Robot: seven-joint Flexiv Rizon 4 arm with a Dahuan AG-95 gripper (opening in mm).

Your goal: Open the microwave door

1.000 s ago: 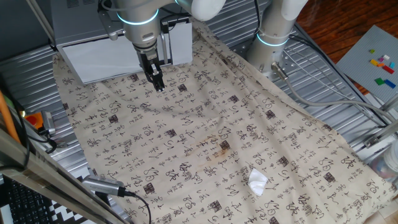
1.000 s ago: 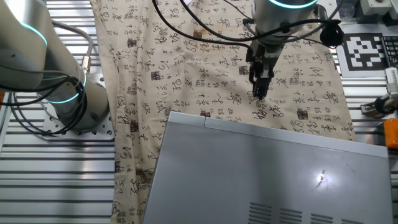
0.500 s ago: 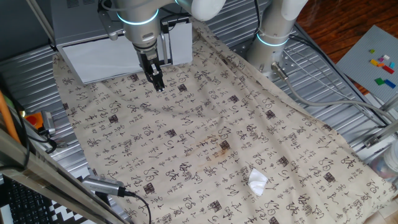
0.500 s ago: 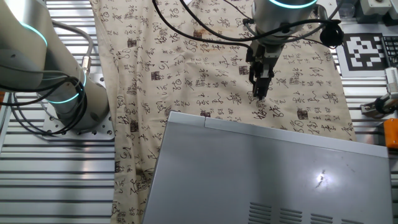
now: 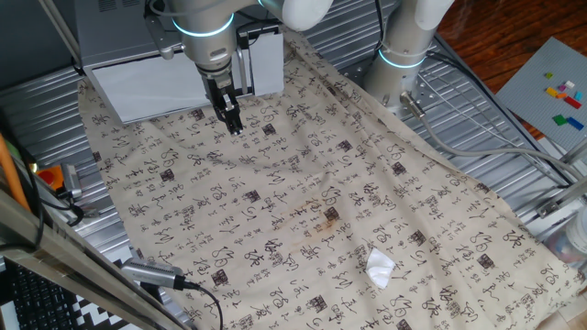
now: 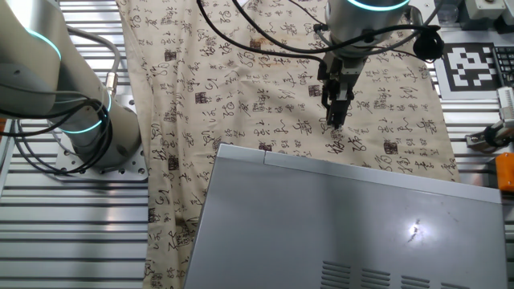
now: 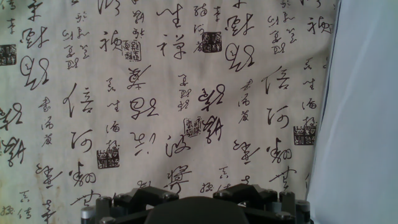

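Ribbed metal tabletop (image 5: 514, 179) runs under everything, and most of it is covered by a beige cloth (image 5: 303, 211) printed with black characters, spread slantwise from the far left corner toward the near right.

At the far left end of that cloth sits the microwave (image 6: 353, 233), a big light-grey box whose plain top fills the lower part of the other fixed view. Its long side runs across the table edge, and its front faces out over the cloth. The microwave door (image 5: 174, 81) is the white panel, standing upright as the front of the box, its long axis along the box's width and its outer face pointing toward the middle of the table. In the hand view the same white panel (image 7: 364, 112) fills the right edge.

The arm reaches down from above, and its gripper (image 5: 234, 124) hangs just in front of the door, fingers pointing at the cloth, tips well above the fabric. The dark fingers look pressed close together, with no visible gap and nothing between them.

A small crumpled white scrap (image 5: 381, 268) lies on the cloth well apart, near the right corner.
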